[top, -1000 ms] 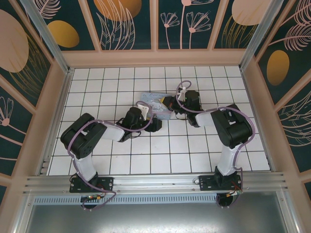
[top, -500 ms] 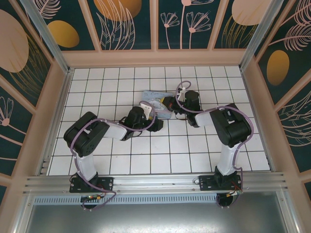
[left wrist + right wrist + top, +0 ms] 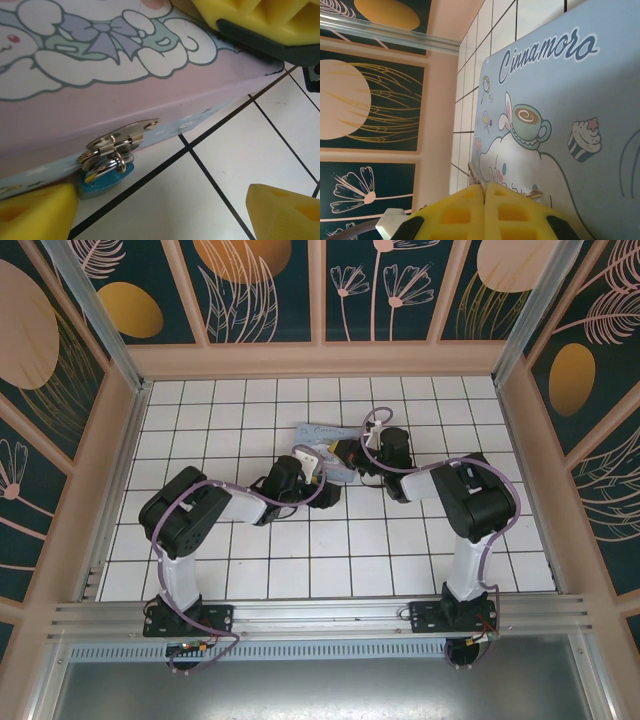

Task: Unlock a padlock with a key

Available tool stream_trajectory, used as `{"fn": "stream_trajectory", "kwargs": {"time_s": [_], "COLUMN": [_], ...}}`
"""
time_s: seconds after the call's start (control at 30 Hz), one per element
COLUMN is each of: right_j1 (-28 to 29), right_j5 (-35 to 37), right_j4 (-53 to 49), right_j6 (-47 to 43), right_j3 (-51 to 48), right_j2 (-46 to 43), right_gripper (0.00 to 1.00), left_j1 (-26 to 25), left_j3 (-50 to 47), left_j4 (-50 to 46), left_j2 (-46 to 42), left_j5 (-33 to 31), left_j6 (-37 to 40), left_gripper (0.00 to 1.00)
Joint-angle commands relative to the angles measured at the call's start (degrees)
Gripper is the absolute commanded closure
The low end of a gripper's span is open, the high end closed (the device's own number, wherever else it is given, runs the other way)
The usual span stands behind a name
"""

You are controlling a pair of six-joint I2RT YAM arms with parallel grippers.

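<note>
Left gripper (image 3: 160, 215) spread wide over the tiled table (image 3: 250, 150). The padlock (image 3: 106, 176), just beside one finger, hangs from the hasp (image 3: 120, 142) on the cartoon box's (image 3: 150, 100) near side. Beyond, right gripper (image 3: 484, 197) pads are pressed together above the lid.

My left pincer (image 3: 160, 214) has yellow pads (image 3: 35, 212). The padlock (image 3: 106, 181) is teal, silver-shackled; the box (image 3: 150, 85) pale blue-pink with cartoon prints; the counter (image 3: 225, 150) white, black-gridded.

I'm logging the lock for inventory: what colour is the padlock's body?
Teal-blue, with a silvery shackle; the padlock shows best in the left wrist view.
</note>
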Motion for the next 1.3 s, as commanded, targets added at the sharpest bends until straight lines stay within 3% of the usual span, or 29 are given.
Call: {"fn": "stream_trajectory", "kwargs": {"time_s": [0.0, 0.4, 0.77, 1.27], "right_j1": [-0.1, 0.0, -0.1, -0.1], "right_j5": [-0.6, -0.6, -0.7, -0.9], "right_j4": [1.6, 2.0, 3.4, 4.7], "right_j6": [0.7, 0.9, 1.6, 2.3], "right_j3": [0.7, 0.4, -0.3, -0.8], "right_j2": [1.6, 2.0, 2.2, 2.4], "right_gripper": [1.0, 1.0, 1.0, 1.0], "left_j1": [-0.7, -0.6, -0.6, -0.6], "left_j3": [1.4, 1.7, -0.6, -5.7], "left_j4": [1.0, 6.2, 12.3, 28.1], "left_j2": [1.6, 2.7, 3.3, 4.0], "left_j5": [3.2, 9.0, 4.8, 5.0], "left_j6": [0.2, -5.0, -12.2, -26.1], "left_gripper": [0.13, 0.13, 0.12, 0.12]}}
